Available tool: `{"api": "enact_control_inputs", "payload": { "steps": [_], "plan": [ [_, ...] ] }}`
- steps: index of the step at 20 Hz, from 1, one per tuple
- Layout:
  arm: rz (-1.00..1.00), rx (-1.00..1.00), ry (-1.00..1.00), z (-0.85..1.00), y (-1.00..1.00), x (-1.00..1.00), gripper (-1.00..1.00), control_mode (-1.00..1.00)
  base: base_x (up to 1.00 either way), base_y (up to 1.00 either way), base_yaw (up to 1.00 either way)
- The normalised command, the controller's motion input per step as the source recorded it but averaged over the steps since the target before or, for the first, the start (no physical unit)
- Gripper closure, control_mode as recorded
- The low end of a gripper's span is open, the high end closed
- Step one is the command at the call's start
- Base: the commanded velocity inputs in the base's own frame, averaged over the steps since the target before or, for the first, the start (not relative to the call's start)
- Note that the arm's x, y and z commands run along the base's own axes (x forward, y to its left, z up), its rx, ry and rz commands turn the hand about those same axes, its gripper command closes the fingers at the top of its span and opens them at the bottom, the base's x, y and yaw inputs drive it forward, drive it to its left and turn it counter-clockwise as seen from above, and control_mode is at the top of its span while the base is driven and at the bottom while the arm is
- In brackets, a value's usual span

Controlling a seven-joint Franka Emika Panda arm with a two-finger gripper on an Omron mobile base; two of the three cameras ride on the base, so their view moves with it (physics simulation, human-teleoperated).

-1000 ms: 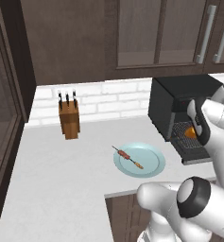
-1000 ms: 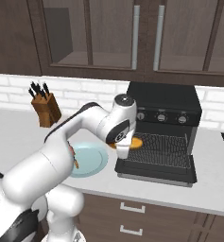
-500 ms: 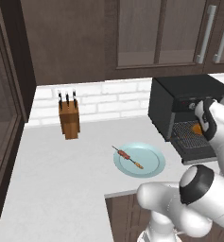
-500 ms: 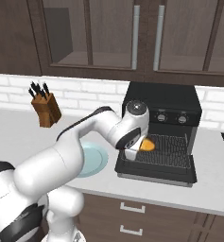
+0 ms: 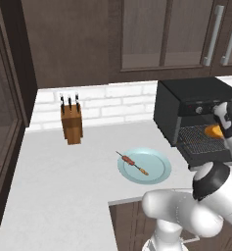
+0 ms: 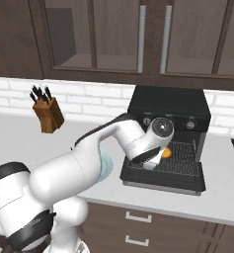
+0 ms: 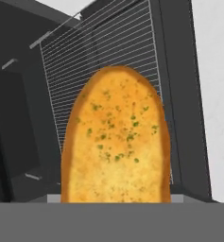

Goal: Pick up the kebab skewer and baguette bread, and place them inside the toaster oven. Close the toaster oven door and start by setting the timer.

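Observation:
The golden baguette bread (image 7: 116,142) is held in my gripper (image 6: 160,154), which is shut on it just above the wire rack (image 7: 108,47) at the mouth of the black toaster oven (image 6: 168,101). My fingertips show on either side of the loaf in the hand view. From the left base view the baguette bread (image 5: 215,131) shows as an orange patch beside the hand, over the rack. The toaster oven door (image 6: 163,180) is dropped open and lies flat in front. The kebab skewer (image 5: 132,163) lies on the pale blue plate (image 5: 156,169), left of the toaster oven (image 5: 186,95).
A wooden knife block (image 5: 72,125) stands at the back of the white counter, against the brick wall. Silver knobs (image 6: 190,124) run along the oven's front above the opening. Dark cabinets hang overhead. The counter's front edge runs just before the plate.
My arm has moved the baguette bread a little further in over the oven's rack. The skewer and plate have stayed put.

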Motion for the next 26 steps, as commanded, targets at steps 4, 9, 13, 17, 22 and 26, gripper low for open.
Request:
{"api": "enact_control_inputs", "payload": {
  "steps": [4,9,13,17,22,26],
  "plan": [
    [0.01,0.00,-0.11,-0.01,-0.03,0.25,1.00,-1.00,0.00,0.00,0.00],
    [0.00,0.00,-0.09,-0.10,0.00,0.29,1.00,-1.00,0.00,0.00,0.00],
    [0.00,0.00,-0.09,-0.14,0.00,0.15,1.00,-1.00,0.00,0.00,0.00],
    [0.00,0.00,-0.07,-0.16,0.00,0.21,1.00,-1.00,0.00,0.00,0.00],
    [0.00,0.00,-0.06,-0.11,-0.02,0.16,1.00,-1.00,0.00,0.00,0.00],
    [0.00,0.00,-0.08,-0.01,-0.11,0.10,1.00,-1.00,0.00,0.00,0.00]
  ]
}}
